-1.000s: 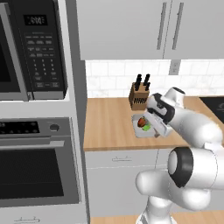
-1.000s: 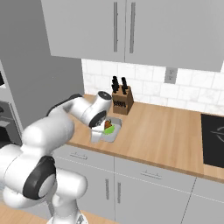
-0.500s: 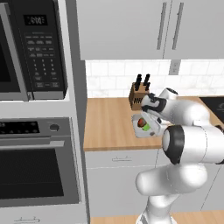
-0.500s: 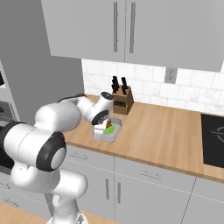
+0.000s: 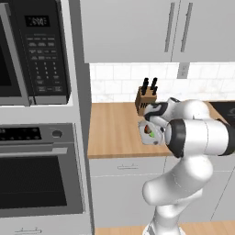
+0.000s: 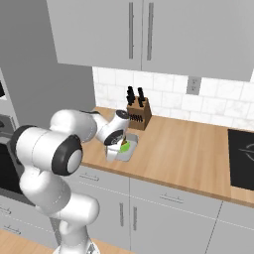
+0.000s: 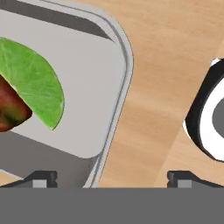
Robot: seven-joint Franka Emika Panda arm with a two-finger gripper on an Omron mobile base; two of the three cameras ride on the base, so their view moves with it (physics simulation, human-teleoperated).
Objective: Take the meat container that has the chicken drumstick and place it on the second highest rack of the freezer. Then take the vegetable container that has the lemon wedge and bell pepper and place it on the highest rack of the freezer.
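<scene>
The gripper (image 7: pixel 109 179) has its jaws spread wide, the two dark tips at the bottom of the hand view straddling the right wall of the tray (image 7: pixel 109 83): one tip sits over the tray's inside, the other over bare wood. Nothing is pinched yet. In the tray, at the left of that frame, the green lemon wedge (image 7: pixel 35 83) lies against the red bell pepper (image 7: pixel 11 109). In the left base view the tray (image 5: pixel 148 137) sits mid-frame, partly behind the forearm; in the right base view the gripper (image 6: pixel 115 145) hovers right over it, centre left.

The risk, as I judge it, is a thin grip on one wall: closing there could tip the tray when lifted and roll the wedge and pepper out, or the wall could slip free. A tip coming down on the rim would shove the tray along the counter (image 6: pixel 188 149).

The counter is plain wood, with a knife block (image 6: pixel 137 110) just behind the tray, a tiled wall and grey cabinets above. An oven (image 5: pixel 32 183) fills the lower left of the left base view.
</scene>
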